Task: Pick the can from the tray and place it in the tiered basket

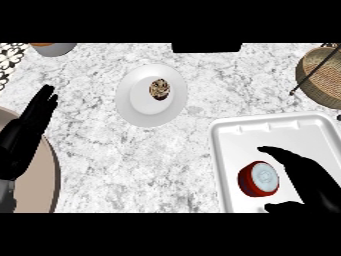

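Note:
A red can [258, 178] with a pale lid lies on its side in the white tray [276, 127] at the lower right. My right hand [311, 181] is over the tray just right of the can, open, its fingers reaching past the can's top and its thumb low beside it. The wicker tiered basket [330, 75] on black legs stands at the far right edge of the counter. My left hand [24, 131] rests open at the left, fingers pointing up.
A white plate [140, 107] with a small brown pastry [159, 89] lies in the middle of the marble counter. A grey bowl [53, 48] sits at the top left. A round beige surface [44, 175] is at the lower left.

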`<action>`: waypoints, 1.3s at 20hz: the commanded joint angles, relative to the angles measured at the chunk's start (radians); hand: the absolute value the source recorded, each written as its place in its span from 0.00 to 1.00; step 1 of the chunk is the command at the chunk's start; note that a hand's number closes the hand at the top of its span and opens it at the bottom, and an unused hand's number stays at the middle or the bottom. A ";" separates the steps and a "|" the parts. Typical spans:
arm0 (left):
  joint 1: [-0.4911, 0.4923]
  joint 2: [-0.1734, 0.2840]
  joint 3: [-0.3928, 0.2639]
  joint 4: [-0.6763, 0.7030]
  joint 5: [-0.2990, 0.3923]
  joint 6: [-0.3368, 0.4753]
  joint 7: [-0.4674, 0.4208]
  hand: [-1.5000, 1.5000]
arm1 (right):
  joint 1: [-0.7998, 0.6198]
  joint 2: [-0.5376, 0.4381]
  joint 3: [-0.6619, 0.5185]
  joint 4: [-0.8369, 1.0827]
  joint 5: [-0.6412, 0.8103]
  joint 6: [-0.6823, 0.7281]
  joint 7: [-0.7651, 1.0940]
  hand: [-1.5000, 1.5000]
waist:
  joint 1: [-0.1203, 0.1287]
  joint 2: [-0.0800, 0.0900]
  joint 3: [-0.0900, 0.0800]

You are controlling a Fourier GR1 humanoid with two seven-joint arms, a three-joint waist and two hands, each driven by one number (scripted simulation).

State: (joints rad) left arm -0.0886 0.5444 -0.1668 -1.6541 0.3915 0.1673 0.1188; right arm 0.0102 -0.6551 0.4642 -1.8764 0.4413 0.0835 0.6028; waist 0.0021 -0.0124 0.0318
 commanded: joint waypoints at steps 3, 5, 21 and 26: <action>0.049 -0.049 -0.034 0.041 -0.006 0.019 0.021 0.50 | -0.053 0.041 0.066 0.070 0.015 0.078 -0.003 1.00 | 0.013 0.016 -0.032; 0.032 -0.022 -0.002 0.076 0.029 -0.015 0.026 0.50 | -0.074 0.010 0.046 0.073 0.026 0.099 -0.029 1.00 | 0.009 0.017 -0.033; 0.076 0.009 -0.013 0.015 0.060 0.055 0.018 0.50 | 0.076 -0.375 -0.463 0.635 0.017 -0.171 -0.466 1.00 | -0.046 0.027 -0.019; 0.083 0.027 -0.007 0.000 0.069 0.058 0.018 0.50 | 0.026 -0.375 -0.671 0.766 -0.120 -0.313 -0.714 1.00 | -0.049 0.011 -0.019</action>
State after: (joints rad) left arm -0.0427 0.5941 -0.1619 -1.6894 0.4568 0.2200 0.1308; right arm 0.0668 -1.0118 -0.0598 -1.2196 0.4089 -0.1469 0.0428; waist -0.0482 -0.0049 0.0284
